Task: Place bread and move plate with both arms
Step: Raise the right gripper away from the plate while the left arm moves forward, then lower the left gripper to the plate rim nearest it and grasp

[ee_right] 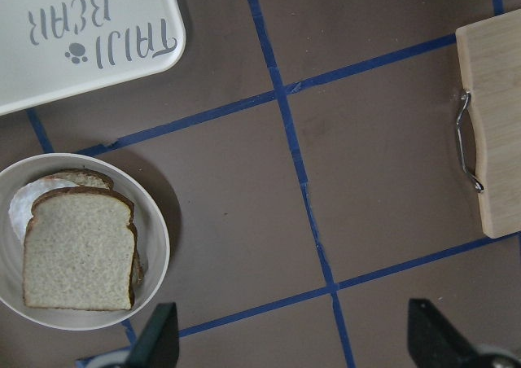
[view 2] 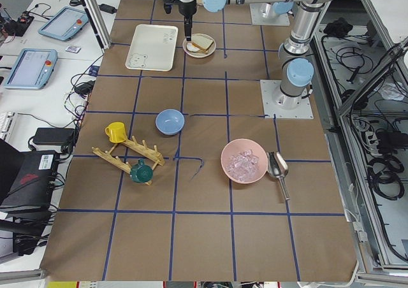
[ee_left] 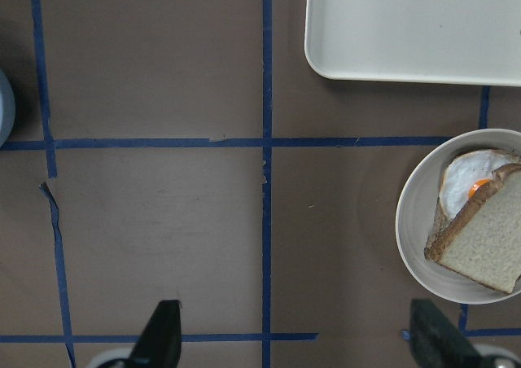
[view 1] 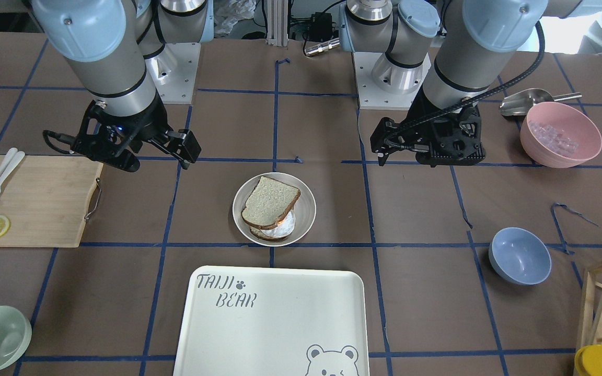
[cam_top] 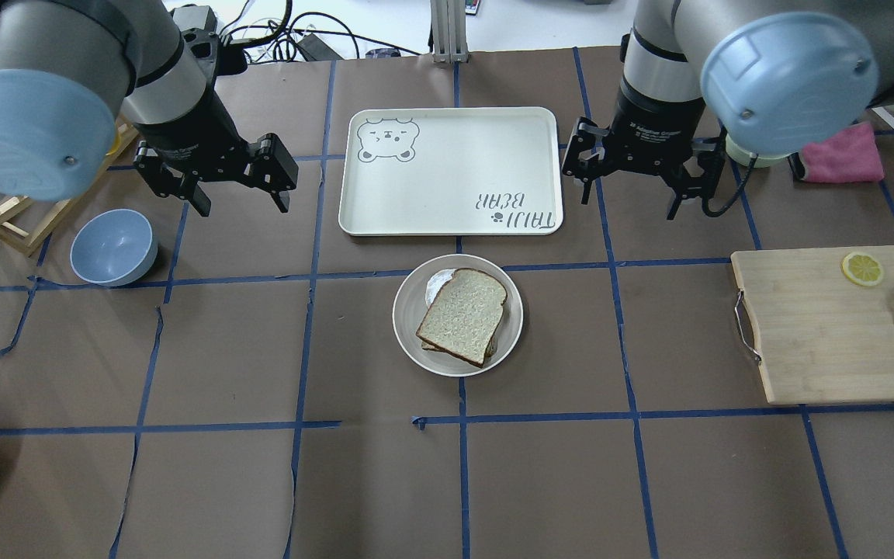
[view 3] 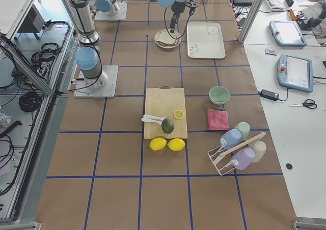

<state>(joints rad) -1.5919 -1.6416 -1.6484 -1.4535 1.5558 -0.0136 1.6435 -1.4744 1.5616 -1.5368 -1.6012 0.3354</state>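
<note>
The bread (cam_top: 462, 314) lies on top of a second slice with a fried egg (cam_top: 439, 283), inside the round cream plate (cam_top: 513, 326) at the table's middle. It also shows in the front view (view 1: 269, 201) and in both wrist views (ee_left: 488, 254) (ee_right: 77, 250). My left gripper (cam_top: 244, 203) hangs open and empty above the table, left of the tray and beyond the plate. My right gripper (cam_top: 632, 203) hangs open and empty to the right of the tray. Neither touches the plate (view 1: 306, 209).
The white "TAIJI BEAR" tray (cam_top: 451, 171) lies just beyond the plate. A blue bowl (cam_top: 113, 247) is at the left. A wooden cutting board (cam_top: 819, 326) with a lemon slice, cutlery and an avocado is at the right. A pink bowl (view 1: 560, 134) stands near the left arm's base.
</note>
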